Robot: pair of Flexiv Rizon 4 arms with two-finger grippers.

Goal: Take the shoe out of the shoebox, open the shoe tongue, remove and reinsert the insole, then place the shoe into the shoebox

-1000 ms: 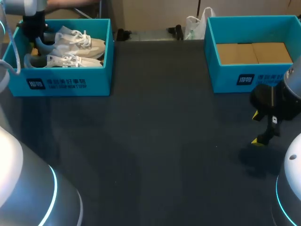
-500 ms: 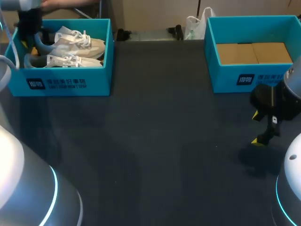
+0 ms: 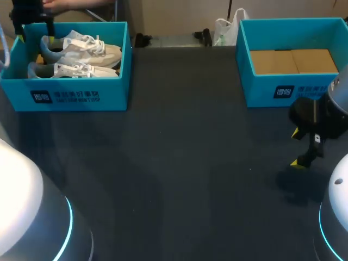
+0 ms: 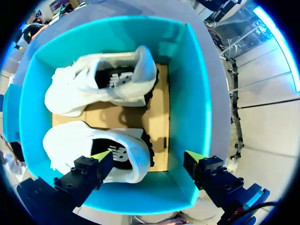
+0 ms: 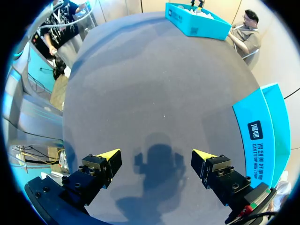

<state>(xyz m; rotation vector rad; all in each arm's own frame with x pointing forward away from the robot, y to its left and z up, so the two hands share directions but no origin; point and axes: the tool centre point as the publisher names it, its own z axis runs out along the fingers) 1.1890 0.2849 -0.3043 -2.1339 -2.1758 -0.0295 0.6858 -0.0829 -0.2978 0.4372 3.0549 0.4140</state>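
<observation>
White lace-up sneaker [image 4: 101, 147] in teal cardboard shoebox [image 4: 197, 112], far-left corner of dark counter [image 3: 179, 179]; left jaws wide open, empty, over its heel; right jaws likewise, counter right edge. Lift left jaws clear of the box, keep them open, move away.

Left claw [image 4: 147, 157] and right claw [image 5: 156, 153], both wide open, facing downward.

Two shoes [image 4: 101, 89] crowd the shoebox [image 4: 199, 93], though bare floor beside their heels seems passable.

Near shoe [image 3: 73, 69] half behind shoebox [image 3: 109, 95] wall
</observation>
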